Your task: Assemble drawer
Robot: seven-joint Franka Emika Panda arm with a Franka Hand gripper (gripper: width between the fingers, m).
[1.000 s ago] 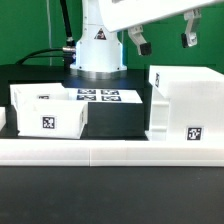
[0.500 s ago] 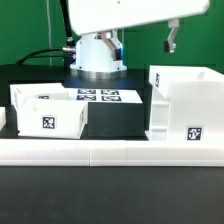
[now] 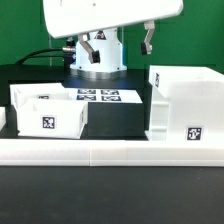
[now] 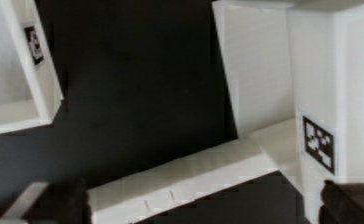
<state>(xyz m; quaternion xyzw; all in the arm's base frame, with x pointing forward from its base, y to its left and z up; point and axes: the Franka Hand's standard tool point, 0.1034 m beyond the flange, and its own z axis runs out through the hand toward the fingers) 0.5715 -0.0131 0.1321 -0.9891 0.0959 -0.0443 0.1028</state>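
Observation:
The tall open-fronted white box (image 3: pixel 186 106) stands at the exterior view's right, its tag (image 3: pixel 196 134) facing the camera. One shallow white tray (image 3: pixel 46 109) with a tag stands at the left. My gripper (image 3: pixel 118 42) is open and empty, high above the table between the two and in front of the robot base. In the wrist view the gripper (image 4: pixel 197 204) is spread wide, with dark fingertips (image 4: pixel 44 205) at the picture's edge. The box (image 4: pixel 268 70) and the tray (image 4: pixel 8 80) lie far below, on either side. A second tray stands behind the first at the exterior view's left.
The long low white border rail (image 3: pixel 110 152) runs along the table's front and also shows in the wrist view (image 4: pixel 188 182). The marker board (image 3: pixel 98 97) lies flat behind the tray. The robot base (image 3: pixel 98 58) and black cables stand at the back.
The gripper has swung to the exterior view's left, from above the tall box to above the middle of the table. It stays open and empty. The parts have not moved.

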